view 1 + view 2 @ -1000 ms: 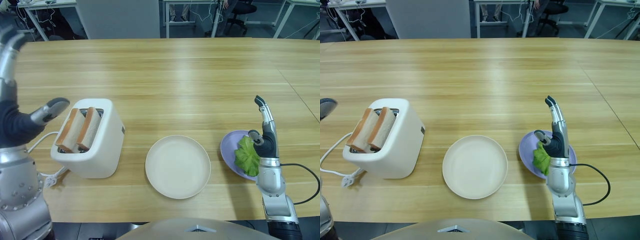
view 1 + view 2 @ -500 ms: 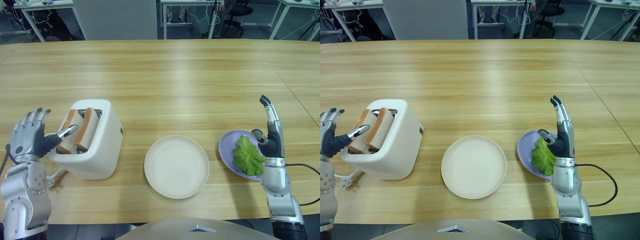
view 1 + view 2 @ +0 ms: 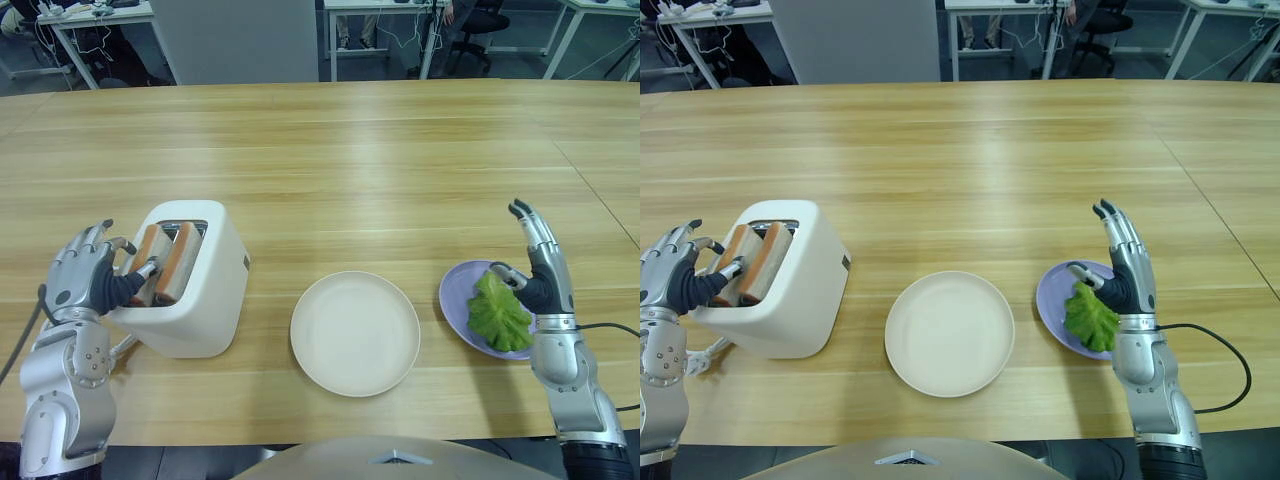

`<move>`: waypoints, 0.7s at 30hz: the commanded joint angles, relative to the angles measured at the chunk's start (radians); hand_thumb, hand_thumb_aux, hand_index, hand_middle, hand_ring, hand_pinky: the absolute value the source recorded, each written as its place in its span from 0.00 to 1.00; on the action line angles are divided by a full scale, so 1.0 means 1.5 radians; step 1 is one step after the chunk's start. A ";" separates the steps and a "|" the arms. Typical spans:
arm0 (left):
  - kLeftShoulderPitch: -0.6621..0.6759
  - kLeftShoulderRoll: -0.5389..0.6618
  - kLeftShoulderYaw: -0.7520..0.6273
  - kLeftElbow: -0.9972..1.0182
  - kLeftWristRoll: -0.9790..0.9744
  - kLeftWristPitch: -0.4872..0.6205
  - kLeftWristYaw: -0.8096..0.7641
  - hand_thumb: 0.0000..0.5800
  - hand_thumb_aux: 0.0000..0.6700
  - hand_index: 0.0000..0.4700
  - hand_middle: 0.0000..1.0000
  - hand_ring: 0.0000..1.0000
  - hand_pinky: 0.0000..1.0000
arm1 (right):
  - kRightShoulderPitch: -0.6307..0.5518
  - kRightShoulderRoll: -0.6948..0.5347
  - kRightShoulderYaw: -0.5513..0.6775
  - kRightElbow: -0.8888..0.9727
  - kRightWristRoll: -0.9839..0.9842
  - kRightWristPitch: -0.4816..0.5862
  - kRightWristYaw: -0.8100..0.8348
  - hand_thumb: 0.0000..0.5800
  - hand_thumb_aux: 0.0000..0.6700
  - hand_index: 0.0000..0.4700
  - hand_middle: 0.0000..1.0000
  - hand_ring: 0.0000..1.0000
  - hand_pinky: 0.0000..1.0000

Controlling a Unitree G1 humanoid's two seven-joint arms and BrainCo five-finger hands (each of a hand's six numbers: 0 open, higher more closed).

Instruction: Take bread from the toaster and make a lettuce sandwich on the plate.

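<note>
Metal left hand pinches the outer bread slice in the toaster; right hand stands open.

A wide wooden table fills most of the frame, with a soft sheen of light across its middle. Beyond its far edge, along the top, stands a white cabinet at upper left. White desks with hanging cables flank it. A black office chair sits at upper right on dark floor.

Wooden table; behind it white desks; office chair
</note>
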 commanded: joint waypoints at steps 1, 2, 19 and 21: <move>0.008 -0.023 0.004 -0.026 -0.023 -0.008 0.018 1.00 1.00 0.98 0.59 0.59 0.59 | 0.002 -0.060 0.016 0.067 -0.065 0.035 0.009 0.00 0.00 0.00 0.00 0.00 0.00; 0.008 -0.028 0.010 -0.036 -0.028 -0.011 0.024 1.00 1.00 0.98 1.00 1.00 1.00 | -0.001 -0.080 0.022 0.087 -0.086 0.038 -0.003 0.00 0.00 0.00 0.00 0.00 0.00; -0.039 -0.031 0.112 -0.120 -0.072 -0.064 0.103 1.00 1.00 0.98 1.00 1.00 1.00 | -0.100 -0.258 0.122 0.398 -0.109 -0.064 -0.090 0.00 0.00 0.00 0.00 0.00 0.00; -0.048 -0.026 0.124 -0.130 -0.078 -0.065 0.099 1.00 1.00 0.98 1.00 1.00 1.00 | -0.116 -0.282 0.151 0.431 -0.125 -0.089 -0.090 0.00 0.00 0.00 0.00 0.00 0.00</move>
